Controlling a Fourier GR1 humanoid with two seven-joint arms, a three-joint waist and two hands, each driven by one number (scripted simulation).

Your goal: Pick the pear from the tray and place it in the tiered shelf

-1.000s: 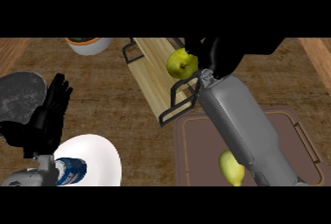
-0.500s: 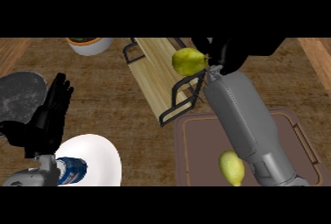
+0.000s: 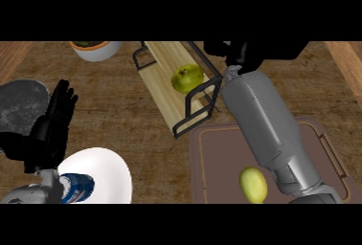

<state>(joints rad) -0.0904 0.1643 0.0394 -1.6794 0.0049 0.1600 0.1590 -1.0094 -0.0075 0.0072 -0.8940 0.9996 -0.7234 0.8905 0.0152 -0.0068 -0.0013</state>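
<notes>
The yellow-green pear (image 3: pixel 187 79) lies on the wooden board of the black-framed tiered shelf (image 3: pixel 161 91), near the board's right rail. My right hand (image 3: pixel 244 53) is at the top edge, just right of the shelf. It is apart from the pear, with relaxed fingers and nothing in them. Its grey forearm crosses the dark brown tray (image 3: pixel 216 158) at the lower right. My left hand (image 3: pixel 50 122) rests open at the left, fingers up.
A second yellow-green fruit (image 3: pixel 254 185) lies on the tray near its front edge. A white plate (image 3: pixel 99 174) sits at the lower left and a grey round slab (image 3: pixel 17 103) at the far left. A white flower pot (image 3: pixel 96 48) stands at the back left.
My right hand has let go of the pear and drawn back to the right. The pear now lies on the shelf board, free of the hand. The left hand has not moved.
</notes>
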